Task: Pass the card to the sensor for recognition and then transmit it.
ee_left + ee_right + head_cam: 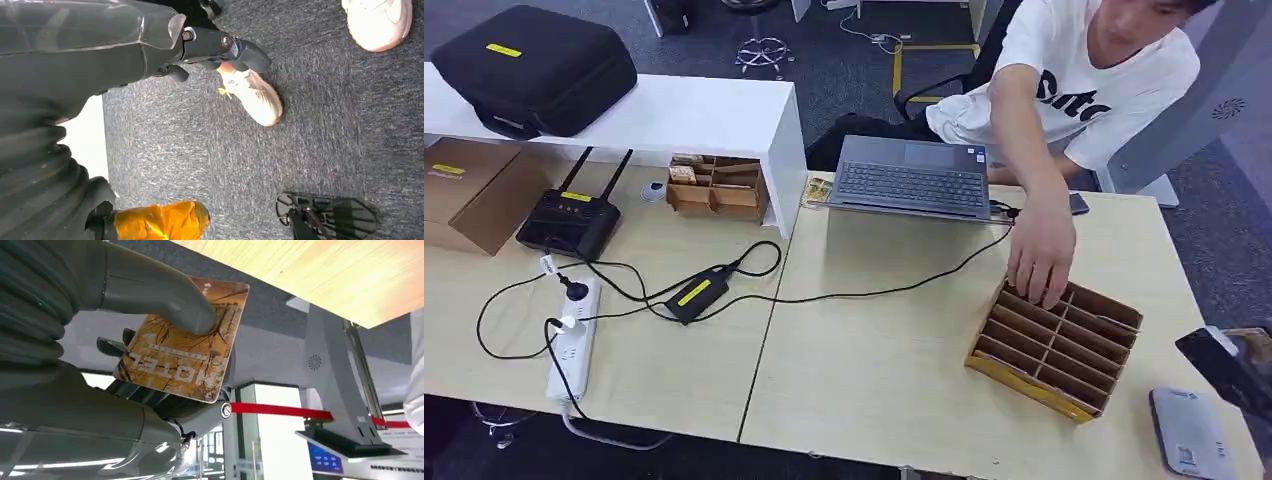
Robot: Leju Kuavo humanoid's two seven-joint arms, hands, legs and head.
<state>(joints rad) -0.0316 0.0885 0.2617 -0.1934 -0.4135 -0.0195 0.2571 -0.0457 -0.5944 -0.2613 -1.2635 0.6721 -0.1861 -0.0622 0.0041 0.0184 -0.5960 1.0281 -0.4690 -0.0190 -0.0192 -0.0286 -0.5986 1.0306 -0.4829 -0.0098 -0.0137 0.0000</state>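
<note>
While thumb covers card point(182, 347) middle, right hand point(150, 340) pinching it

The table point(874, 370) carries a laptop point(914, 178) at its far edge, with a person point(1084, 70) seated behind it; the person's hand point(1042, 262) rests on the far rim of a compartmented cardboard tray point(1056, 345) standing right of centre; a card reader point(1190, 432) lies near the front right corner, right of the tray; the right hand point(1229, 365) sits at the table's right edge, holding a card point(187, 342) under its thumb; a power strip point(572, 340) lies at front left, a router point(572, 220) behind it; a power adapter point(696, 293) lies between strip and laptop; a raised shelf point(674, 115) at rear left bears a case point(534, 65).
</note>
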